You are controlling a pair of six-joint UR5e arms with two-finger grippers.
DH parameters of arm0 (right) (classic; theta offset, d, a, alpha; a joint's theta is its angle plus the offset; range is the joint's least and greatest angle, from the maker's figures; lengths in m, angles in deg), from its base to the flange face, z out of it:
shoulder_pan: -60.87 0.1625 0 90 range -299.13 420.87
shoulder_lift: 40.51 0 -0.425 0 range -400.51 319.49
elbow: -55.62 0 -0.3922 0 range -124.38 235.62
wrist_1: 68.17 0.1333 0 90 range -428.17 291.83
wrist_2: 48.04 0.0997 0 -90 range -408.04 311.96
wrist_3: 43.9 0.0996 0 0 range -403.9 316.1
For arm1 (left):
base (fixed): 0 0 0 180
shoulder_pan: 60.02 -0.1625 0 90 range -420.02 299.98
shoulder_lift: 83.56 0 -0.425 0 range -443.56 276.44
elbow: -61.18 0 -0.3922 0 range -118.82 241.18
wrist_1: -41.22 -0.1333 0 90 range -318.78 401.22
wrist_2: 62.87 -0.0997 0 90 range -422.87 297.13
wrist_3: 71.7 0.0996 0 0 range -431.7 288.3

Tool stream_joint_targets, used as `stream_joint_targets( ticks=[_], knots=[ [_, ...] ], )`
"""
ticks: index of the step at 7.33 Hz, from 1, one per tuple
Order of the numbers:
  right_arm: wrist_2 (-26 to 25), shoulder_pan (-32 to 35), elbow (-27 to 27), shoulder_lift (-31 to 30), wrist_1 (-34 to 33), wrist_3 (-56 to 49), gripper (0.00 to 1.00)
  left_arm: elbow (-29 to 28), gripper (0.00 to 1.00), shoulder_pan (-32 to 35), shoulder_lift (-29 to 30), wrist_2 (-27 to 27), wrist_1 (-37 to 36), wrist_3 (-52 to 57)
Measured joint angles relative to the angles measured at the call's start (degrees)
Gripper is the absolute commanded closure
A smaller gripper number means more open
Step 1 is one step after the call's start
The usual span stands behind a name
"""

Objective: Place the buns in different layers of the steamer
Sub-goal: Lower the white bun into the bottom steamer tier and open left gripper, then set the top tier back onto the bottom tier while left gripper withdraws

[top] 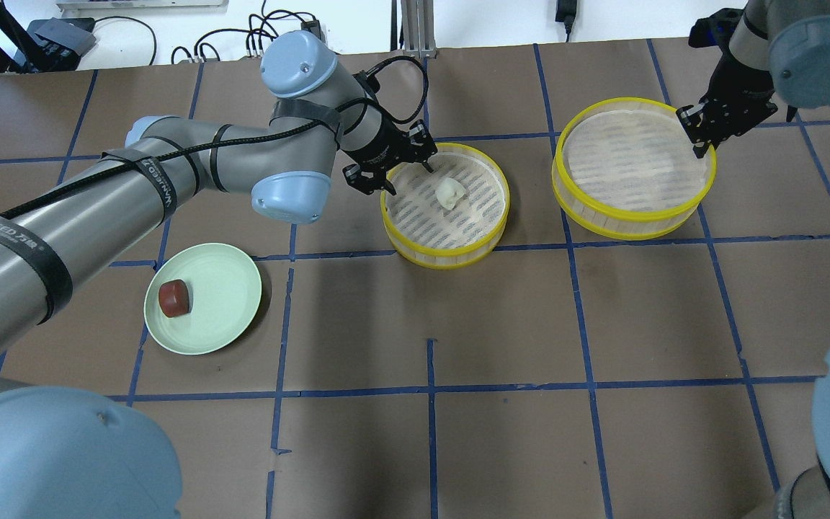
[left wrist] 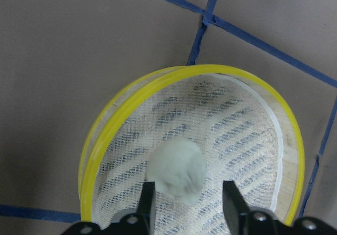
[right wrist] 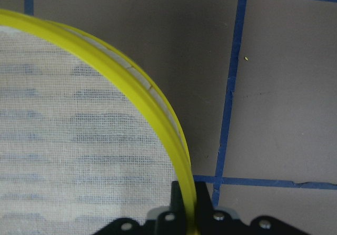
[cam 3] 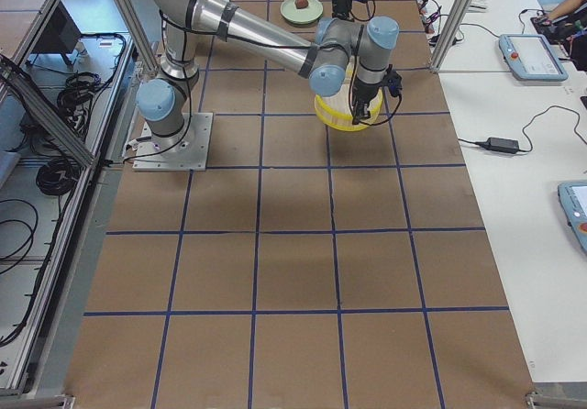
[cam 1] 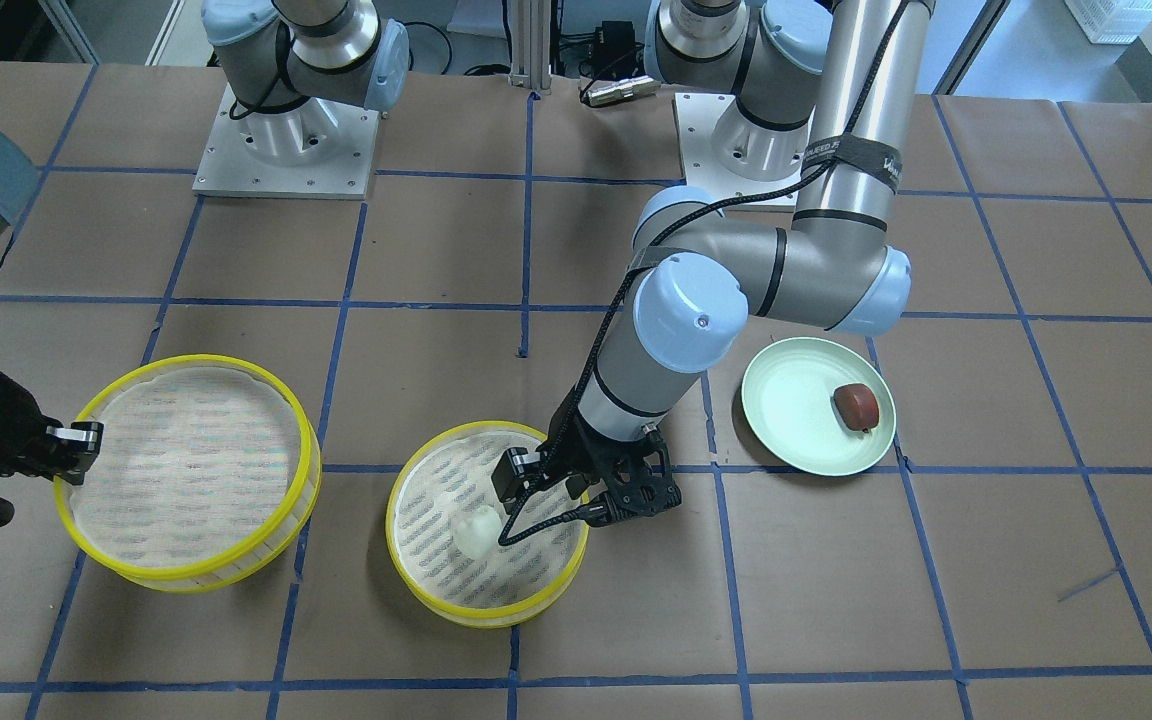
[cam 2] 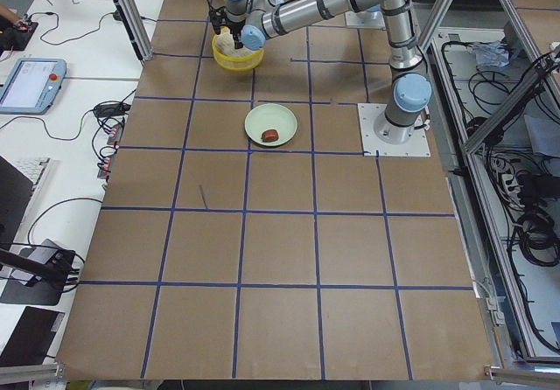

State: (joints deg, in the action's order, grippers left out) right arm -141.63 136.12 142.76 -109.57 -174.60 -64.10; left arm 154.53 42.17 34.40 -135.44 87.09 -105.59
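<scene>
The steamer's two yellow-rimmed trays stand apart. The middle tray [top: 444,261] [cam 1: 486,615] holds the white bun [top: 449,193] [cam 1: 476,530] on its liner. My left gripper [top: 391,173] [cam 1: 601,510] is open over that tray's edge. In the left wrist view the bun [left wrist: 176,172] lies just beyond my spread fingertips [left wrist: 147,203]. My right gripper [top: 699,140] [cam 1: 86,440] is shut on the rim of the other tray [top: 624,223] [right wrist: 131,79], whose liner is bare. The reddish-brown bun [top: 173,298] [cam 1: 856,405] lies on the plate.
The pale green plate [top: 220,288] [cam 1: 796,420] sits on the brown, blue-taped table on my left side, apart from both trays. The left arm's elbow hangs over the table between the plate and the middle tray.
</scene>
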Motion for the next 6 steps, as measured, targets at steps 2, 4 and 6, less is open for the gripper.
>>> stream_joint_targets(
  ticks=[2, 4, 6],
  knots=[
    [0.12, 1.61, -0.27, -0.69, 0.28, 5.68, 0.86, 0.31, 0.0, -0.16, -0.78, -3.6, 0.33, 8.19],
    [0.65, 7.33, -0.98, -0.83, 0.27, 16.78, 0.86, 0.55, 0.0, -1.52, -2.01, -11.61, 2.12, 18.55],
    [2.36, 13.25, -1.94, 0.03, 0.12, 28.95, 0.87, 3.43, 0.0, -7.81, -5.29, -14.54, 5.72, 29.05]
  ],
)
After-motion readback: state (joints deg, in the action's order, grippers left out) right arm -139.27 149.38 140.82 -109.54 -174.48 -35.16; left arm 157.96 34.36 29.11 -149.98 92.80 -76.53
